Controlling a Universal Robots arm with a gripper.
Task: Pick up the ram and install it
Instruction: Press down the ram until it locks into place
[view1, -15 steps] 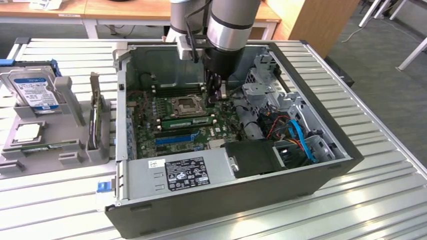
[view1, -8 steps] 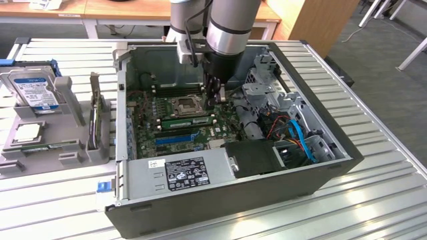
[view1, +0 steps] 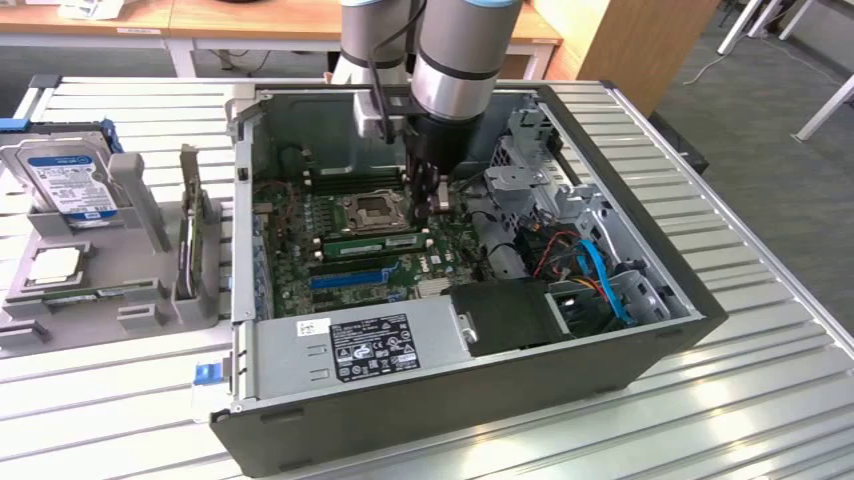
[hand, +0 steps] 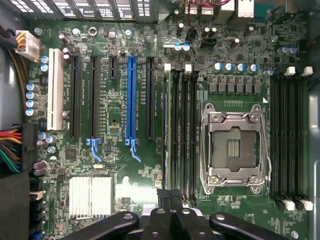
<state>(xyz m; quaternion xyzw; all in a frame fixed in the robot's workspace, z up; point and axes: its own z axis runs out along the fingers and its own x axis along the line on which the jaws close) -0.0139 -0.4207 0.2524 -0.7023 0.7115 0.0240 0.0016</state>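
Note:
The ram (view1: 378, 243), a narrow green stick, stands on edge in a memory slot beside the empty processor socket (view1: 370, 210) inside the open computer case (view1: 441, 400). In the wrist view the ram (hand: 168, 130) shows edge-on as a thin strip in the outermost of the slots next to the socket (hand: 234, 147). My gripper (view1: 427, 208) hangs inside the case just above one end of the ram, fingers together. Its black fingertips (hand: 170, 199) are shut with nothing between them, right over the end of that slot row.
A grey fixture tray (view1: 147, 315) at the exterior view's left holds a hard drive (view1: 67, 180), a square silver processor chip (view1: 54, 265) and an upright card (view1: 187, 240). The power supply (view1: 360, 345), drive cage (view1: 527, 185) and cables (view1: 601, 280) crowd the case.

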